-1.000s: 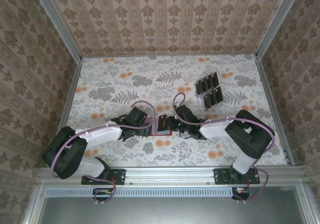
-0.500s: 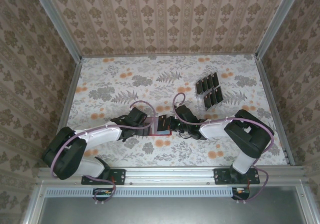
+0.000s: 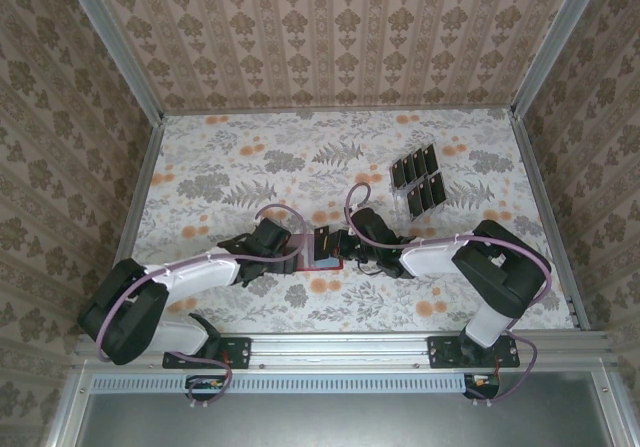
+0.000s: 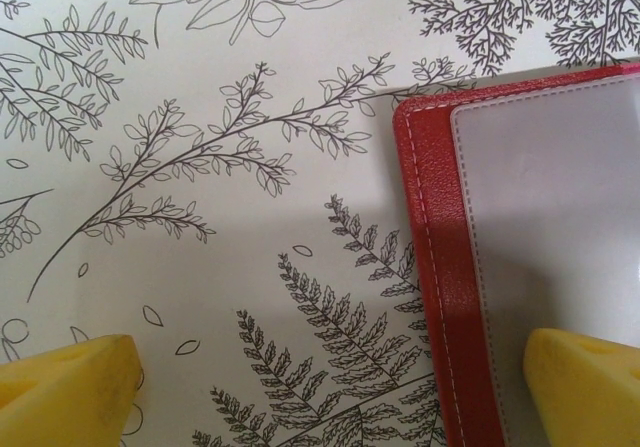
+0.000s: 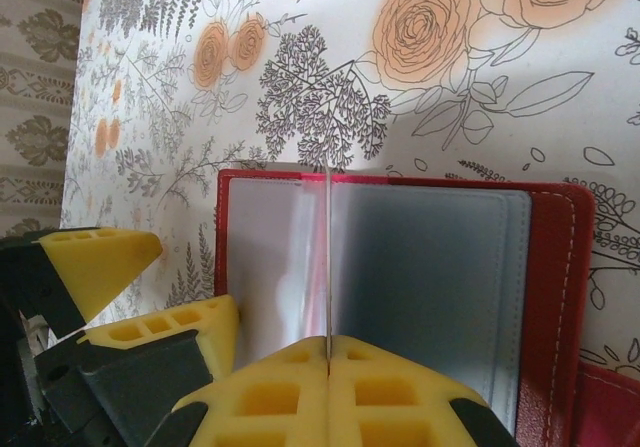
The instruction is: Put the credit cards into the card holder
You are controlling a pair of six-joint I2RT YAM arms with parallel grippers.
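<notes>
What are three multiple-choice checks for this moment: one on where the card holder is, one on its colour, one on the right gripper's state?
1. Where is the card holder?
A. lifted in the air
B. open on the table, between both grippers
C. at the far left corner

2. Its cover is:
A. red
B. blue
C. green

3. The right gripper is:
A. wide open
B. shut on nothing
C. shut on a credit card

Key:
1 B: it lies flat on the floral surface, with the left gripper on one side and the right on the other.
2 A: both wrist views show a red stitched border.
3 C: its fingers press together on the card's thin edge.
</notes>
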